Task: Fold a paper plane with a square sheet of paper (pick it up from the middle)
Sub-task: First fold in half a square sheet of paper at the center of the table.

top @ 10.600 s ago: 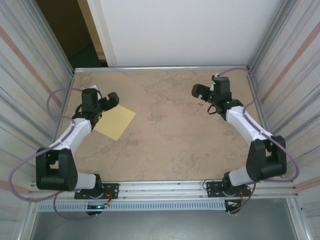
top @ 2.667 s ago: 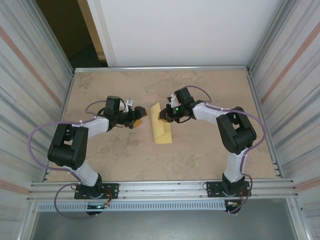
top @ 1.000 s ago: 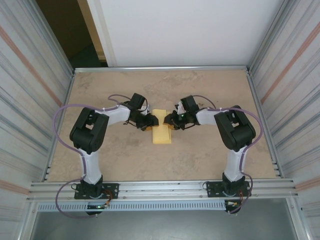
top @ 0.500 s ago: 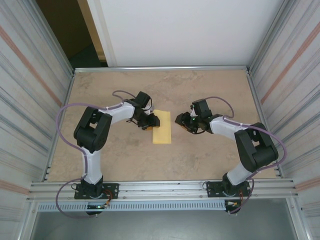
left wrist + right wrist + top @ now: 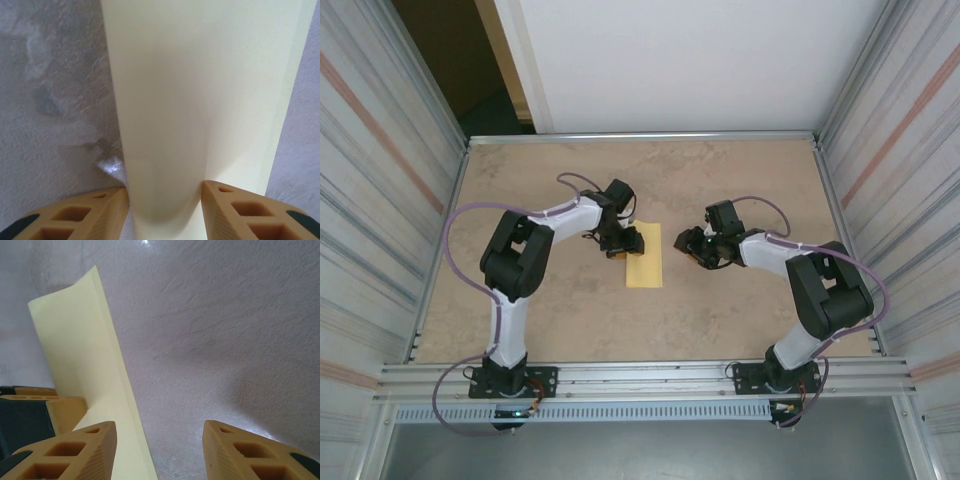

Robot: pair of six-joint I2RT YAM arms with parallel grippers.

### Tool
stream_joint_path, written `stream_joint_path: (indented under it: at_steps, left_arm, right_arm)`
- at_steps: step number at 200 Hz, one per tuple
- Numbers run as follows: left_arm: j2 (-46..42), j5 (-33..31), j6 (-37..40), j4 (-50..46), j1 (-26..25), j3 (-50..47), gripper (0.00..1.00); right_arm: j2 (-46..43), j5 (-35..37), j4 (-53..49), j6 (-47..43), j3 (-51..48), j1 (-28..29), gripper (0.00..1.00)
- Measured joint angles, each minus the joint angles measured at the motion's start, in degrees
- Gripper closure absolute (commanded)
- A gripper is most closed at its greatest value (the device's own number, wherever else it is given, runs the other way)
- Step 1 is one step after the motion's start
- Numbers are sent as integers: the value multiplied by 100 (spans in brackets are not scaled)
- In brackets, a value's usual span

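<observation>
Both arms share one build: the left arm (image 5: 560, 215) and the right arm (image 5: 767, 250) have smooth white links set between bulky black joint housings, each on a black base (image 5: 505, 380). A thin lilac cable (image 5: 455, 250) runs loosely along each arm in wide loops. The left tool (image 5: 165, 190) and the right tool (image 5: 160, 425) look alike — ochre-yellow fingers (image 5: 65, 452), wedge-shaped, with moulded rectangular pockets and black inserts at their outer edges.

Mottled beige tabletop (image 5: 740, 320); ribbed metal walls (image 5: 380, 180) left and right; white panel (image 5: 670, 60) far (dark opening (image 5: 450, 50) far left).
</observation>
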Motion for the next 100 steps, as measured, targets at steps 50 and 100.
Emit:
stream_joint_path:
  at_steps: [50, 100]
  left_arm:
    - [195, -24, -2, -350, -11, 315, 51]
    - [352, -20, -4, -616, -17, 511, 49]
  right_arm:
    - [26, -2, 15, 0, 0, 0, 51]
    - [50, -26, 28, 0, 0, 0, 51]
